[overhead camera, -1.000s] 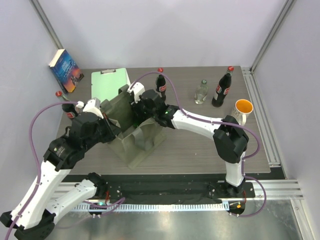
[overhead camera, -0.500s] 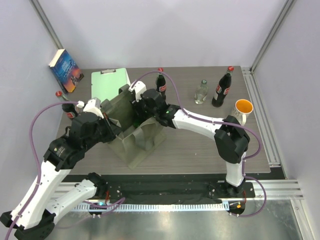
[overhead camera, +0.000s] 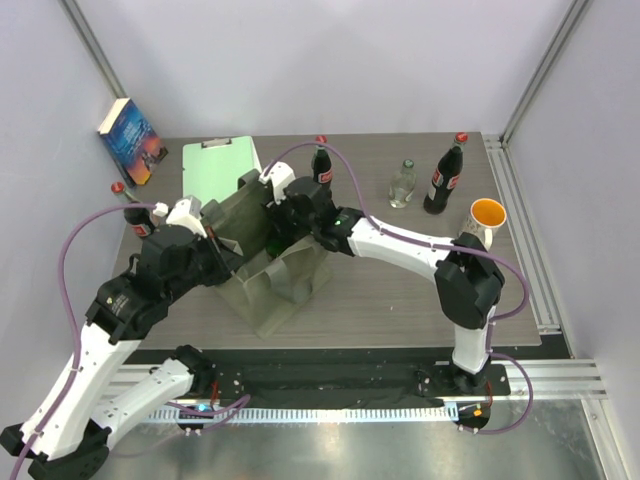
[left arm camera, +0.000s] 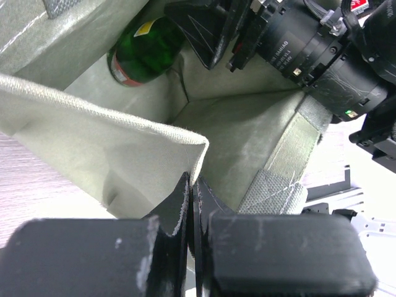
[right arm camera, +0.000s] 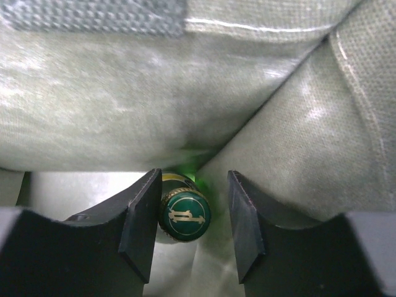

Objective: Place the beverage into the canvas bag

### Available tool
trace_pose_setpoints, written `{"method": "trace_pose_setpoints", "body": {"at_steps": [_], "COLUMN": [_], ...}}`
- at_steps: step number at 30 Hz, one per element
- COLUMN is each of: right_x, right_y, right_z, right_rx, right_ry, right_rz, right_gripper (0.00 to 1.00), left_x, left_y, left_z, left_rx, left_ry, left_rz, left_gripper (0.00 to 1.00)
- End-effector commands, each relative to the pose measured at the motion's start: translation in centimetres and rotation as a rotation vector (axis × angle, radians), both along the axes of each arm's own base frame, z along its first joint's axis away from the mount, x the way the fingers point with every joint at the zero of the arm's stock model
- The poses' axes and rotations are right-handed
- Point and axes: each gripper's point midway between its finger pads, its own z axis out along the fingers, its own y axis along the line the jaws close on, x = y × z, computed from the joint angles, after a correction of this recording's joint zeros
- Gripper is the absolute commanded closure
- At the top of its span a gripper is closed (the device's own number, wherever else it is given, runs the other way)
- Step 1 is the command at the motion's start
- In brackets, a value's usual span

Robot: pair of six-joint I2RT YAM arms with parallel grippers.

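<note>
The olive-grey canvas bag [overhead camera: 272,275] stands at the table's middle left. My left gripper [overhead camera: 232,258] is shut on the bag's fabric edge [left arm camera: 130,139], its jaws [left arm camera: 193,185] pinching the cloth at the corner. My right gripper [overhead camera: 277,222] reaches down into the bag. In the right wrist view its jaws [right arm camera: 193,224] are open around the cap of a green bottle [right arm camera: 185,215]; the cap sits against the left finger, with a gap to the right one. The green bottle [left arm camera: 145,54] rests inside a compartment of the bag [right arm camera: 124,111].
Dark cola bottles stand at the back middle [overhead camera: 321,166], back right [overhead camera: 444,176] and far left [overhead camera: 135,215]. A clear glass bottle [overhead camera: 402,185], an orange cup [overhead camera: 487,216], a mint-green clipboard [overhead camera: 222,165] and a book [overhead camera: 131,140] ring the bag.
The right arm's wrist and forearm have shifted slightly to the right over the bag. The bag's near right side has shifted a little. The left arm has held still.
</note>
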Motion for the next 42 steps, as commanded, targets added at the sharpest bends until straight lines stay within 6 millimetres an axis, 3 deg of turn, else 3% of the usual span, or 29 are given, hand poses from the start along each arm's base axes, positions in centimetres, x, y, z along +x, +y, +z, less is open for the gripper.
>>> {"method": "trace_pose_setpoints", "body": {"at_steps": [1,13,26,32,37,38,42], "right_x": [0.9,0.6,-1.0,-2.9,-4.2,-4.6,-4.6], "right_y": [-1.8,-2.3,-3.6,-5.3,-7.3,-8.0,-10.6], "right_z": [6.2,9.0,15.1,18.6,20.2,19.5,19.9], "right_rx": [0.059,0.077,0.165,0.231,0.235,0.199,0.155], "right_ry": [-0.068,-0.075,-0.087,-0.058,0.004,0.034,0.036], "right_rz": [-0.047,-0.053,-0.053,-0.071,-0.123,-0.141,-0.225], "right_gripper": [0.47,0.42,0.35,0.36,0.37,0.37,0.37], "left_x": [-0.7,-0.8,-1.0,-0.9,-0.9,-0.9,-0.9], "left_y": [0.0,0.3,0.4,0.6,0.5,0.5,0.4], "left_z": [-0.3,-0.6,-0.8,-0.8,-0.6,-0.5,-0.7], "left_rx": [-0.004,0.002,0.006,0.012,0.009,0.009,0.007], "left_ry": [0.024,0.023,0.023,0.018,0.016,0.013,0.016], "left_rz": [-0.016,-0.005,-0.003,-0.001,-0.004,-0.005,-0.01], "left_gripper": [1.0,1.0,1.0,1.0,1.0,1.0,1.0]}}
